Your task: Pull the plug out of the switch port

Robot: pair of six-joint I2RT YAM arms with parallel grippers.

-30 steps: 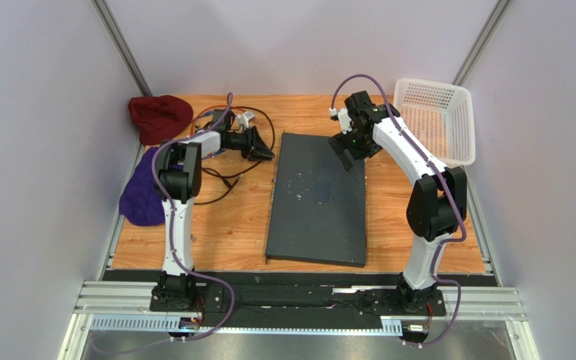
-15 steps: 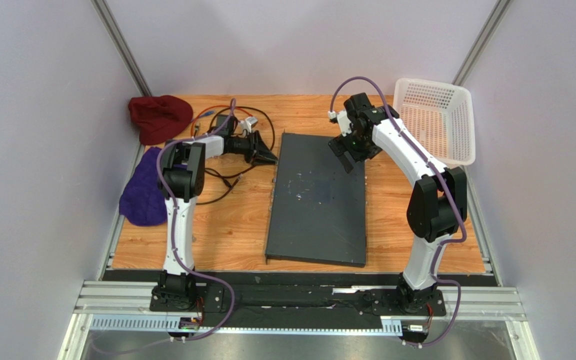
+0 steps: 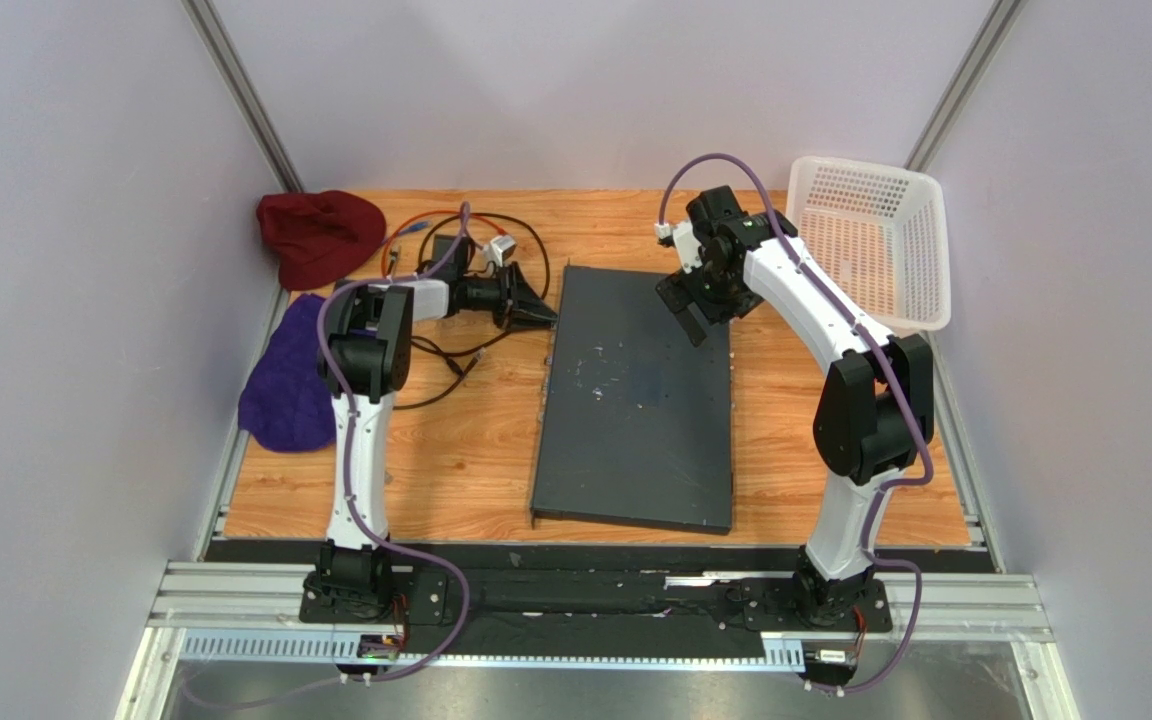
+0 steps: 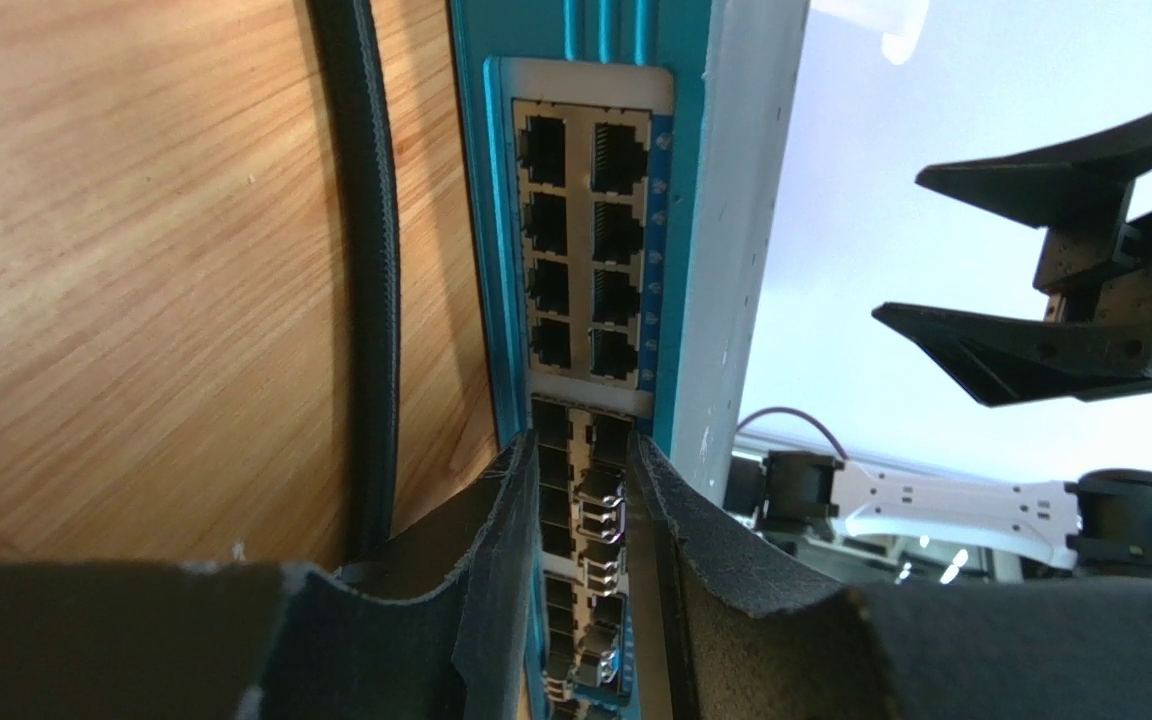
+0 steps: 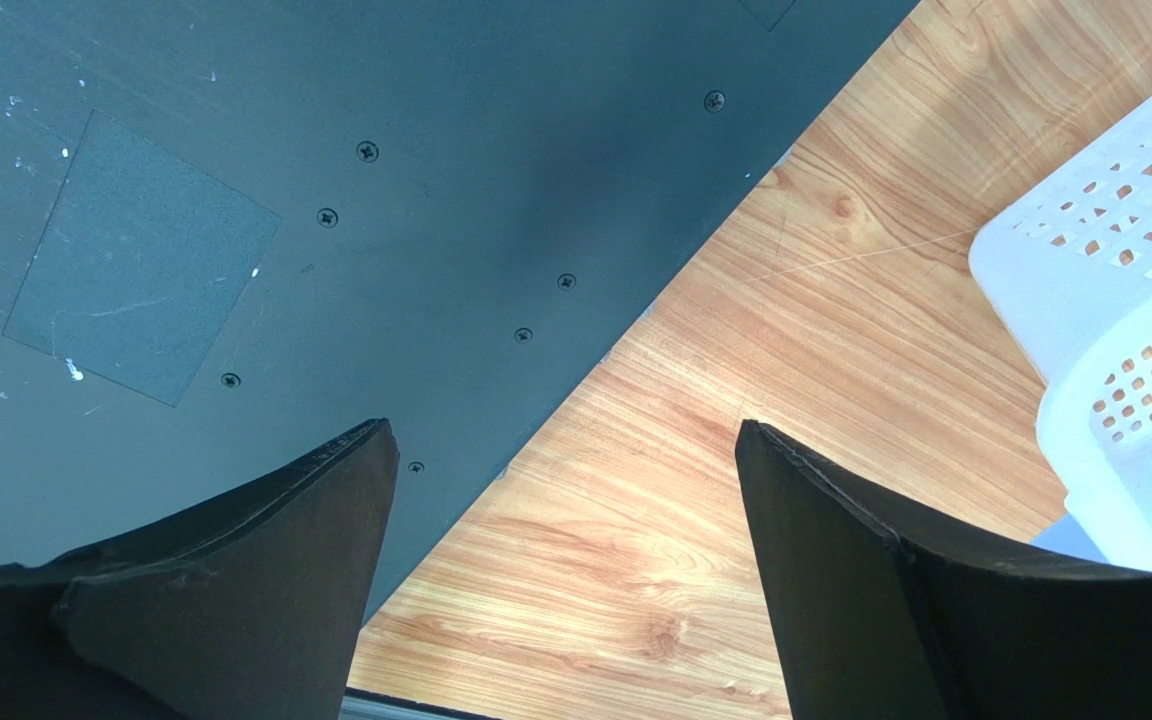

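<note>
The switch [image 3: 635,398] is a large dark grey slab lying in the middle of the table. Its port face [image 4: 582,225], teal-edged with rows of sockets, fills the left wrist view. My left gripper [image 3: 549,318] is level with the far left edge of the switch, right at the ports [image 4: 579,450]. Its jaws stand a narrow gap apart with nothing between them. The sockets I see hold no plug; the fingers hide the lower ones. My right gripper [image 3: 692,315] hangs wide open and empty over the switch's far right corner [image 5: 564,435].
Black cables [image 3: 462,345] lie left of the switch, and one runs along the port face [image 4: 372,270]. A white mesh basket [image 3: 871,240] stands at the far right. A dark red cloth [image 3: 319,233] and a purple cloth [image 3: 289,375] lie at the left.
My left gripper's jaws have stayed as they were and its wrist has shifted a little toward the switch's left edge. The right arm has barely moved.
</note>
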